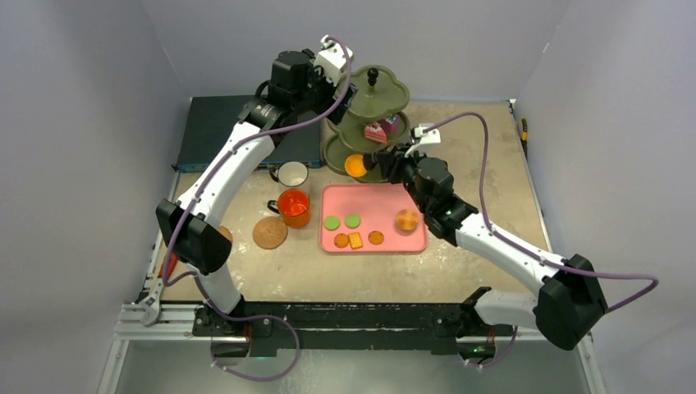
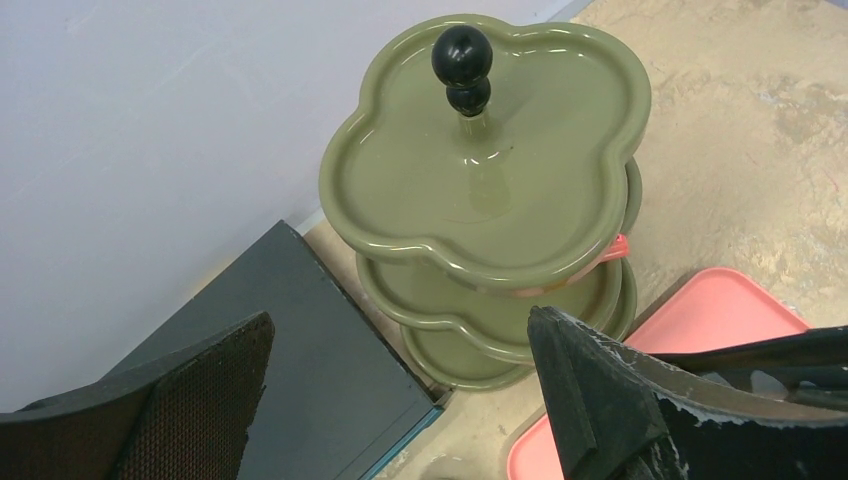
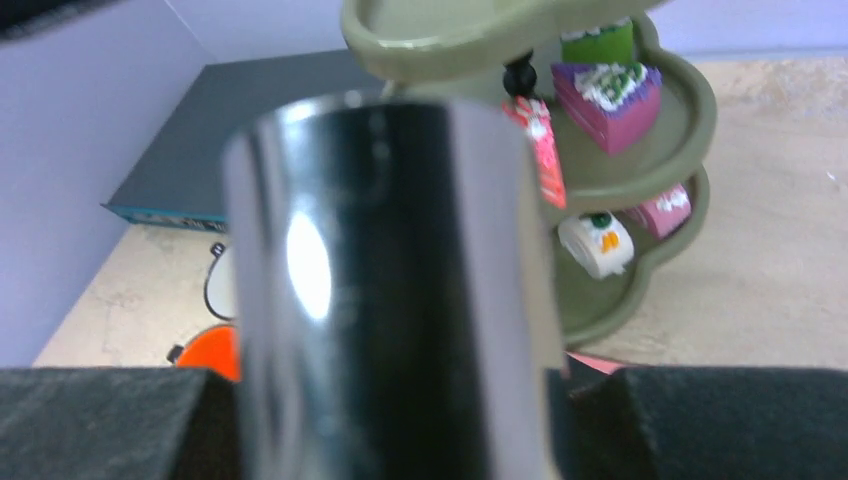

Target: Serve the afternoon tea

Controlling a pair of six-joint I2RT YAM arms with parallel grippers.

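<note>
Hovering left pincer (image 2: 400,325), spread, near stand (image 2: 500,150)

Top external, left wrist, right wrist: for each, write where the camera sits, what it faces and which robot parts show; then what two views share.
Top external: above and behind the bases, looking down on the table; both arms show.
Left wrist: on the left gripper, looking down on the olive-green stand; its open fingers show.
Right wrist: on the right gripper, looking level at the stand's lower tiers past a shiny cylinder; its pads show.
Shared: both wrist views show the stand and dark-blue box.
</note>
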